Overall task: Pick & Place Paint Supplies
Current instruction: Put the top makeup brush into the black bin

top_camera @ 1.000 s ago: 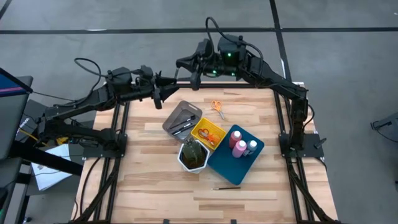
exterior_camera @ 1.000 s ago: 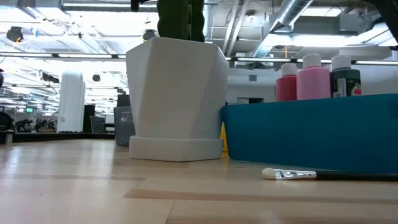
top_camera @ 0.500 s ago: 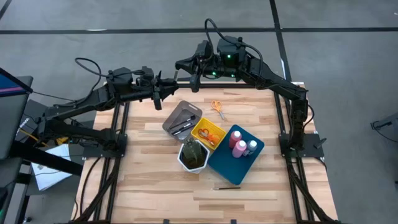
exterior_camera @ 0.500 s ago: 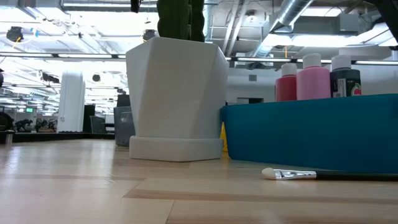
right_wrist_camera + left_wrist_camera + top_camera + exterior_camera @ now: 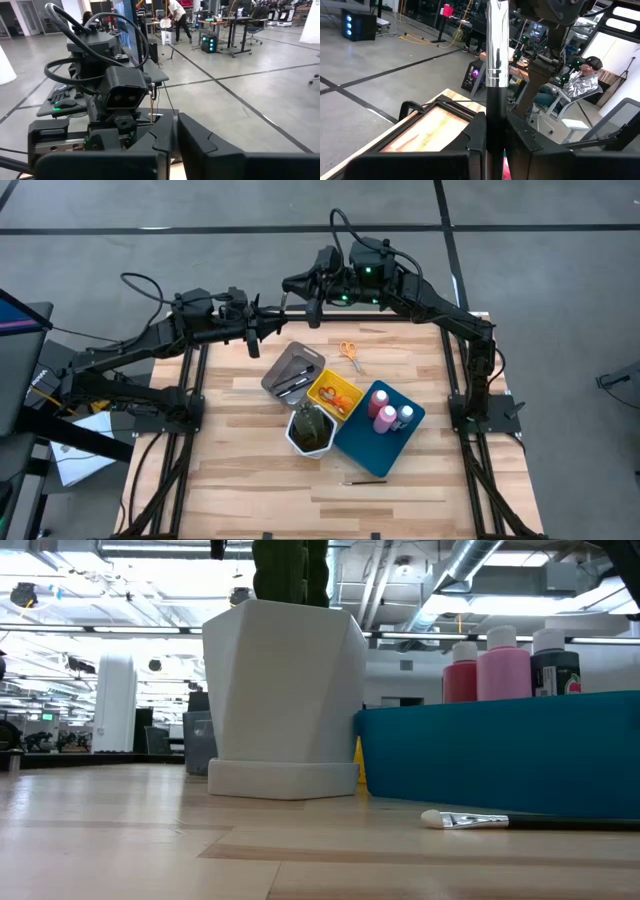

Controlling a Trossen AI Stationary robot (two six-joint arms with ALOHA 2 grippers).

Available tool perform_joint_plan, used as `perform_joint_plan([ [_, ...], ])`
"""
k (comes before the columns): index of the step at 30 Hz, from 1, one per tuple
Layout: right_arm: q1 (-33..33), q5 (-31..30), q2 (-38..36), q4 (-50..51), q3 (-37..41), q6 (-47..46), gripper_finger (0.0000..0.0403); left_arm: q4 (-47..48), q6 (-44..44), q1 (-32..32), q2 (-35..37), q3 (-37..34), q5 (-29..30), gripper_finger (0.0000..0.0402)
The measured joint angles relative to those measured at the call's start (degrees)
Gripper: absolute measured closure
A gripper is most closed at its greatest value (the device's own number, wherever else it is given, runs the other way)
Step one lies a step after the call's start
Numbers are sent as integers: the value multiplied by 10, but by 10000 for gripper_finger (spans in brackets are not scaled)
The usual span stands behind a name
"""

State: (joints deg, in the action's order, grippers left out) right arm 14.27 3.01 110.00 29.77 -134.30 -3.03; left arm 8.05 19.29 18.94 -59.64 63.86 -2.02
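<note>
Left hand point(image 5: 495, 122) has clenched on glossy metal-ferruled brush point(image 5: 496, 55); right hand point(image 5: 174, 135): cannot tell.

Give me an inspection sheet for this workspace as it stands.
Surface: wooden table, things clustered mid-table.
Job's things: two pink bottles and dark green bottle stand in the blue tray; brushes lie in the grey tray; scissors and a loose brush lie on the wood.
Clutter: white pot; yellow tray.
End effectors: left end effector shut on a held brush, near the table's far edge; right end effector faces it, close by.
Cables: black loops on both arms.
Surroundings: seated person; papers on the floor.
</note>
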Motion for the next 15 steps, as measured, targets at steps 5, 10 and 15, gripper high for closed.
perform_joint_plan([
  [5, 0, 2, 0, -4, 0, 0, 347, 0, -6, 0, 0, 0, 0, 368],
  [10, 2, 2, 0, -10, 0, 0, 325, 1, -6, 0, 0, 0, 0, 368],
  [15, 9, 2, 0, -25, 0, 0, 310, 2, -6, 0, 0, 0, 0, 368],
])
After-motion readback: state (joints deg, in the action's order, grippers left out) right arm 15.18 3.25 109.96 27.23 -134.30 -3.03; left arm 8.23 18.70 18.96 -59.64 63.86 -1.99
